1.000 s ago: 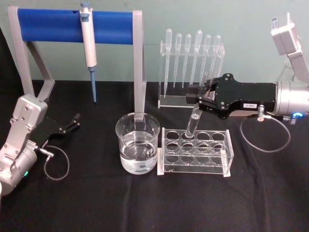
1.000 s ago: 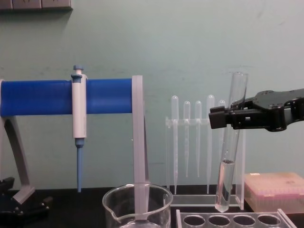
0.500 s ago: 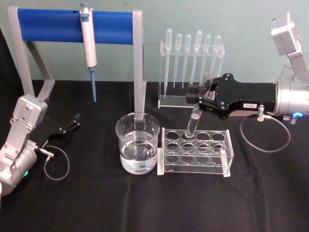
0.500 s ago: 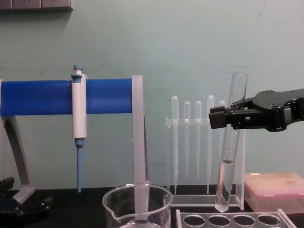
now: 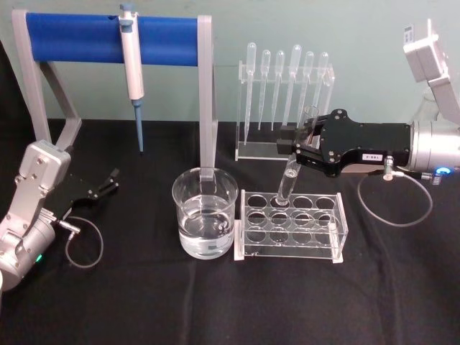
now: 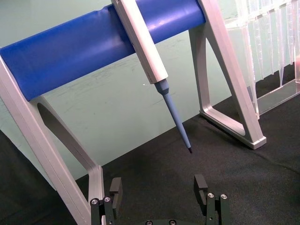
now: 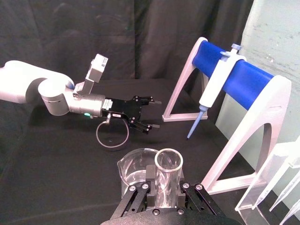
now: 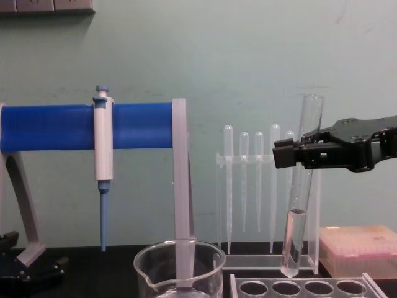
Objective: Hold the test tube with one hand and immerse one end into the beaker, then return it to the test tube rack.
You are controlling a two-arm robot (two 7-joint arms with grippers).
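My right gripper [image 5: 300,151] is shut on the test tube [image 5: 295,159], a long clear glass tube held upright with a slight tilt. In the chest view the test tube [image 8: 299,192] holds a little liquid, and its round end hangs just above the clear rack [image 8: 304,287], with the right gripper [image 8: 290,153] clamped near its upper part. The right wrist view looks down on the tube's rim [image 7: 168,161] between the fingers. The beaker [image 5: 205,212], partly filled with clear liquid, stands left of the rack [image 5: 291,224]. My left gripper [image 5: 108,181] rests open at the far left.
A blue-barred stand [image 5: 108,37] with a hanging pipettor [image 5: 132,65] spans the back left. A clear holder of plastic pipettes [image 5: 284,93] stands behind the rack. A pink-topped box [image 8: 356,248] sits at the right. Black cloth covers the table [image 5: 215,302].
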